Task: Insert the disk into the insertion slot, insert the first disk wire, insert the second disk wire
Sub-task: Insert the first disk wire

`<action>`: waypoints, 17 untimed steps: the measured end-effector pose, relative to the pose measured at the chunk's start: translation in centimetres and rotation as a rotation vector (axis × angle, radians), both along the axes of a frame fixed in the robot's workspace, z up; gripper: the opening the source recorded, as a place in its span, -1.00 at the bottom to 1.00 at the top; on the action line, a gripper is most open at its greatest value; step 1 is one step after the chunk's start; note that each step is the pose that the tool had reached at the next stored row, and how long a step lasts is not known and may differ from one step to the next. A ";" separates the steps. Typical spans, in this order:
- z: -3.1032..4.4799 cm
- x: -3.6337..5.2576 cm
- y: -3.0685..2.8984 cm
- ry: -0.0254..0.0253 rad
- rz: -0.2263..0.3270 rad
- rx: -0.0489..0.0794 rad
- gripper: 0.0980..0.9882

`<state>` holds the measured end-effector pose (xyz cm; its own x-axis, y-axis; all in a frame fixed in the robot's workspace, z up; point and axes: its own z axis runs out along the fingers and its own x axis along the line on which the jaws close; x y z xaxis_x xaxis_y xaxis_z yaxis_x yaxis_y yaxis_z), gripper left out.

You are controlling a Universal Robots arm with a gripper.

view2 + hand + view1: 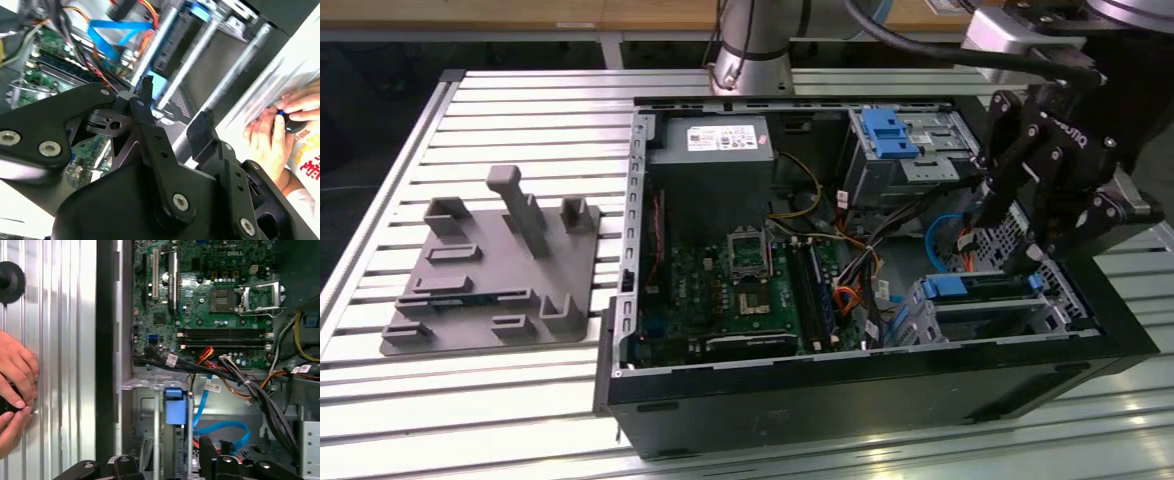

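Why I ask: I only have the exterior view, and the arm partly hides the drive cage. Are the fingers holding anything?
Observer: No. In the second wrist view the gripper is open and its fingers are bare.
Operator: Where is the disk?
Observer: In the first wrist view the disk stands inside the insertion slot, just ahead of the fingers.
Operator: Anything else near the work?
Observer: A person's hand is over the table, just outside the case.
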<state>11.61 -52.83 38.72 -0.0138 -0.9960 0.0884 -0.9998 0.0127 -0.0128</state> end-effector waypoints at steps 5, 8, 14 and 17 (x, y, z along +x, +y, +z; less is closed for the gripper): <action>0.00 0.04 2.28 0.0000 0.000 0.000 0.03; -0.05 0.18 3.52 0.0000 0.000 -0.002 0.03; -0.18 2.60 3.74 0.0010 0.000 -0.005 0.03; -0.24 3.22 3.77 0.0012 -0.008 -0.012 0.03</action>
<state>14.83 -49.05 38.48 -0.0221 -0.9947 0.1006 -0.9997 0.0210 -0.0118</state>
